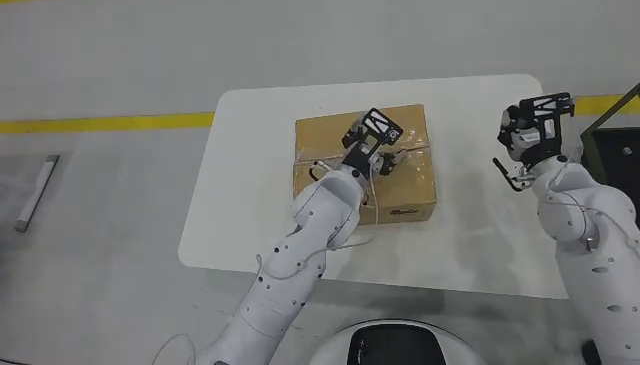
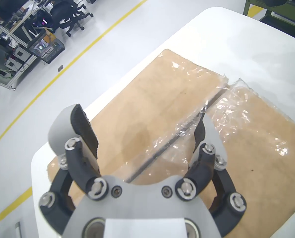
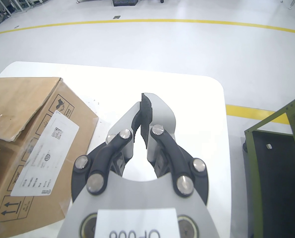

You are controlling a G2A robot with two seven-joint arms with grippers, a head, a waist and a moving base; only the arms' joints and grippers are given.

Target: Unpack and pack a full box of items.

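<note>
L gripper spread wide, empty, one fingertip at taped seam of brown cardboard box, mid white table. R gripper pressed together, empty, beside box. White side label: print too small.

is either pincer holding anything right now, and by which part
Nothing is held. The left pincer is open over the taped box, one fingertip by the flap seam. The right pincer is shut on nothing above the table.
</note>
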